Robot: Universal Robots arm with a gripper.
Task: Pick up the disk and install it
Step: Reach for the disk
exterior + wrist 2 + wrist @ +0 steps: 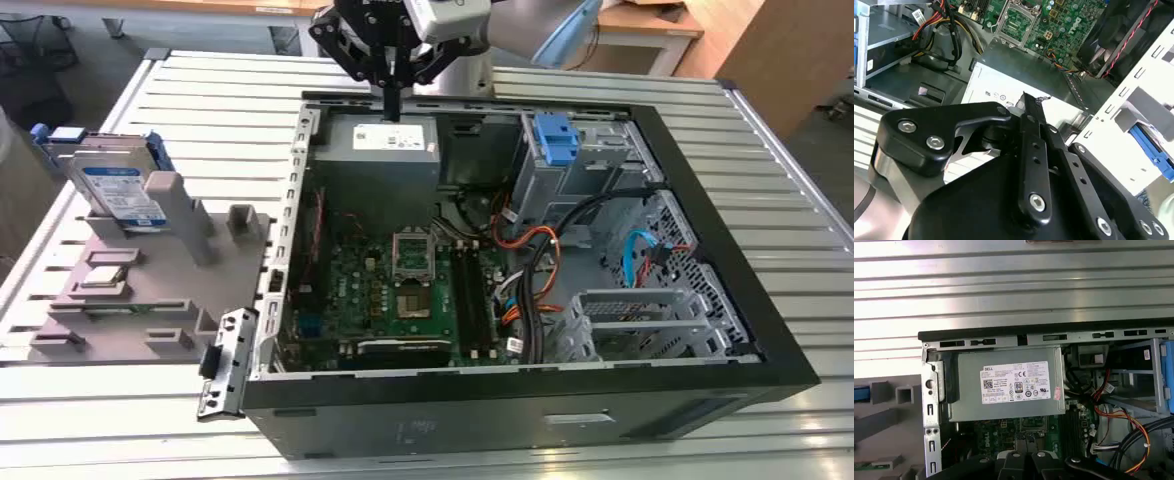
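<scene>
The disk (115, 186), a silver drive with a white-and-blue label in a blue bracket, stands upright in a grey fixture (147, 290) at the exterior view's left, outside the open computer case (534, 390). My gripper (391, 108) hangs far from it, over the case's back edge, just above the grey power supply box (378, 160). Its black fingers are pressed together, shut with nothing between them. In the second wrist view the gripper (1030, 102) points down at the power supply's white sticker (999, 85). The first wrist view looks down on the power supply box (1004, 385).
Inside the case lie the green motherboard (400, 290), orange and blue cables (534, 250) and a metal drive cage (641, 315). An empty blue bracket (554, 140) sits at the case's back right corner. The case and fixture rest on a slatted metal table (200, 90).
</scene>
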